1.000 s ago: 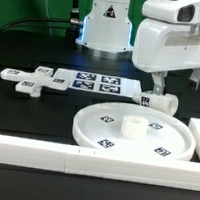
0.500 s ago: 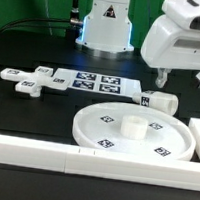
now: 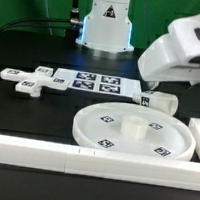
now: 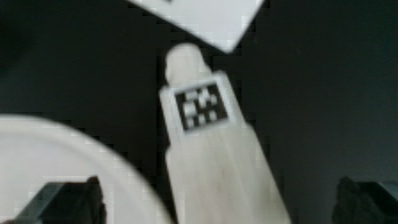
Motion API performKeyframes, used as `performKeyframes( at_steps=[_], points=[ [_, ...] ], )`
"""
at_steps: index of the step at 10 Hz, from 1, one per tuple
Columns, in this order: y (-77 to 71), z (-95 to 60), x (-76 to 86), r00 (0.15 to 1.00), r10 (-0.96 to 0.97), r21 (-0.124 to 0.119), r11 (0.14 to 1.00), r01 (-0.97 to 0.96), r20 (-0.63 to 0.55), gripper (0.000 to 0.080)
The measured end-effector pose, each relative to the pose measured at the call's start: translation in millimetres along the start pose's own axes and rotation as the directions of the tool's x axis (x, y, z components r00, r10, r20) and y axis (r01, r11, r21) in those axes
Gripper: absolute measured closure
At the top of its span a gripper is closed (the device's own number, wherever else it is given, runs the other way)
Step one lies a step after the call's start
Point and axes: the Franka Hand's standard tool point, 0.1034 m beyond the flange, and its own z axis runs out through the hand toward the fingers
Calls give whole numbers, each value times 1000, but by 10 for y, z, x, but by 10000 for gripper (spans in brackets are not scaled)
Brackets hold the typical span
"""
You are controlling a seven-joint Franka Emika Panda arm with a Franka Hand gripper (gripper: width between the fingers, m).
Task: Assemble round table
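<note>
The large white rimmed disc (image 3: 105, 124) with its central hub (image 3: 132, 127) lies flat near the front. The short post (image 3: 160, 100) lies on its side just behind the disc, at the exterior view's right. The cross-shaped foot (image 3: 30, 80) lies at the left. My gripper (image 3: 155, 82) hangs tilted just above the post. In the wrist view the post (image 4: 214, 150) lies lengthwise between my dark fingertips (image 4: 63, 200), which stand wide apart and do not touch it. My gripper (image 4: 217, 198) is open and empty. The disc's rim (image 4: 54, 150) shows beside the post.
The marker board (image 3: 95, 84) lies between the foot and the post; its corner shows in the wrist view (image 4: 205, 20). Long white border bars run along the front (image 3: 81, 158) and the right side (image 3: 197, 134). The arm's base (image 3: 105, 23) stands at the back.
My hand has tipped over into a slanted pose above the post. The post, disc and foot have not moved.
</note>
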Motion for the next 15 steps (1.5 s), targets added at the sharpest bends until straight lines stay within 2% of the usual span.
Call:
performKeyframes(
  at_steps=[1, 5, 7, 9, 13, 15],
  points=[
    [-9, -5, 72, 999, -8, 0, 1000, 8, 38, 150],
    [16, 123, 60, 973, -46, 31, 999, 40, 227, 150],
    [20, 128, 118, 977, -46, 30, 999, 41, 208, 150],
    [-6, 233, 191, 980, -51, 30, 998, 46, 191, 150],
    [-17, 288, 203, 981, -54, 30, 998, 49, 186, 150],
    [-20, 289, 203, 981, -55, 30, 998, 50, 186, 397]
  ],
)
